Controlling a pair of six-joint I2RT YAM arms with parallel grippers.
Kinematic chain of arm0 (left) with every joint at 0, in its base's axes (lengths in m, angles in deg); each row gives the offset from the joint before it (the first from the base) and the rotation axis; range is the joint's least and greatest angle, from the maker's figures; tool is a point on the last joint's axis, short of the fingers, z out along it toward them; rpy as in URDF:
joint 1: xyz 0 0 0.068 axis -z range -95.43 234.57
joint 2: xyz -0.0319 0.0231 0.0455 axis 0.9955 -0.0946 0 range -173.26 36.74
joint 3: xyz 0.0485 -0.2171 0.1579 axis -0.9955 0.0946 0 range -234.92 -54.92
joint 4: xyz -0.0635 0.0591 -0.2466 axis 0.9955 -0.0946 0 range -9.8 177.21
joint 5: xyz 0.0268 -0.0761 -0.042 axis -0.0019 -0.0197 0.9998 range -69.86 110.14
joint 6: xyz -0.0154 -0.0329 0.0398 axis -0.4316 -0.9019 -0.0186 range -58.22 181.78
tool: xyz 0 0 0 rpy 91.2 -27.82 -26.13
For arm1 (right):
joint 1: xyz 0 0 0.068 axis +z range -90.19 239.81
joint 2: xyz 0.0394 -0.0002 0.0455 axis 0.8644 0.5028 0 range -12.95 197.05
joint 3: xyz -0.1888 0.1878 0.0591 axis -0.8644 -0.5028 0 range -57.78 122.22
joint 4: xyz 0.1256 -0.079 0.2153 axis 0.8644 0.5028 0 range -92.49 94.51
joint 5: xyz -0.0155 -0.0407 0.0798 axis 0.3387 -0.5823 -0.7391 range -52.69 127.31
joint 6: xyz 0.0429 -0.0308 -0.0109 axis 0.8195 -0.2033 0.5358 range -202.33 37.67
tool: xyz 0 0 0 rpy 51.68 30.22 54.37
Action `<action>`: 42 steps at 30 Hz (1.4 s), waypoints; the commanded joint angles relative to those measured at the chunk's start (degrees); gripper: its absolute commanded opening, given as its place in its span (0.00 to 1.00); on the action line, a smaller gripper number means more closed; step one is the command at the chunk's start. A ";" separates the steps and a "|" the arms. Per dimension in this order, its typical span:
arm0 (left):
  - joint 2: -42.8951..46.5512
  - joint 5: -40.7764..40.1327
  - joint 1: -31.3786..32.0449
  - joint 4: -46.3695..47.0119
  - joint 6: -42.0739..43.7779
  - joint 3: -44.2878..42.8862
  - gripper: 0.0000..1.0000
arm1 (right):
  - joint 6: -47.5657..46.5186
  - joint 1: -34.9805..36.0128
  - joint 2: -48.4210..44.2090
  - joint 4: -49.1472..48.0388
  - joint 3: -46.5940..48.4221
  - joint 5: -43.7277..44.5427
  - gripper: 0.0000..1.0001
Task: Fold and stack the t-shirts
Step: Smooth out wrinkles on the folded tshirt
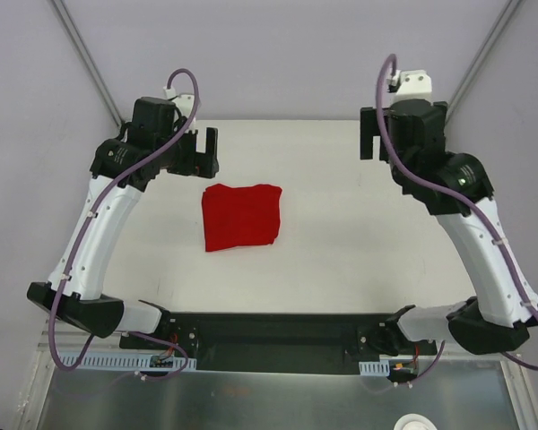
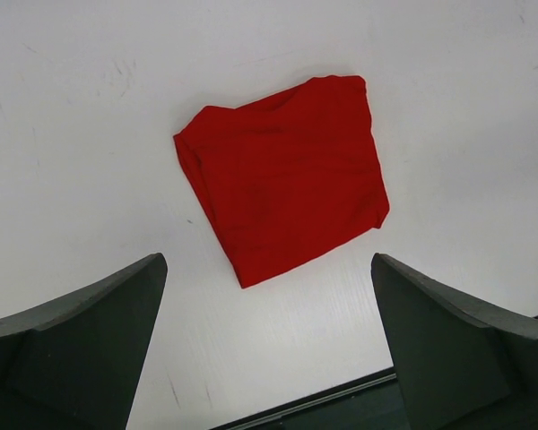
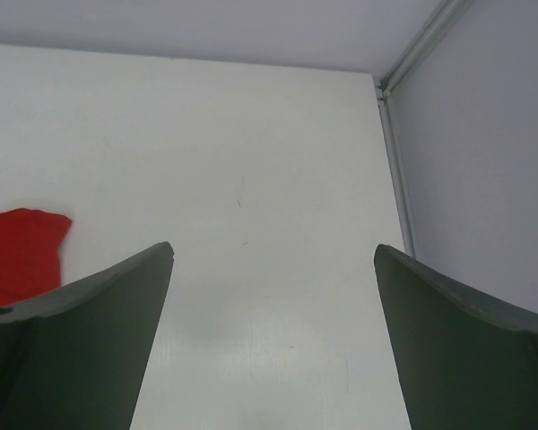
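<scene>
The left end effector (image 1: 200, 159) is wide open and holds nothing. It hangs over the white worktop (image 1: 341, 269). The red t-shirt (image 1: 242, 216) lies folded in a flat square on the worktop, near it, a little to its right and closer to the arm bases. The right end effector (image 1: 403, 134) is wide open too and holds nothing. It is well apart from the t-shirt.

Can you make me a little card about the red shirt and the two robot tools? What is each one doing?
shirt: one red t-shirt, folded into a rough square, lying flat
place: middle of the white table
left tool: open, empty, near the shirt's far left corner, not touching it
right tool: open, empty, well off to the shirt's right
stack: only one shirt in view
</scene>
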 commanded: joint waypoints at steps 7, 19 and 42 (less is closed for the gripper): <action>-2.84 -4.07 0.60 -3.74 0.05 8.65 0.99 | 10.59 -0.37 11.93 11.68 -13.31 -1.01 1.00; -10.86 3.75 0.60 -2.35 -1.28 14.09 0.99 | 13.33 -1.60 27.14 1.68 -22.03 -46.56 1.00; -27.55 17.21 -8.63 3.46 -0.66 9.62 0.00 | 18.96 -3.98 51.67 -0.80 12.95 -71.35 0.12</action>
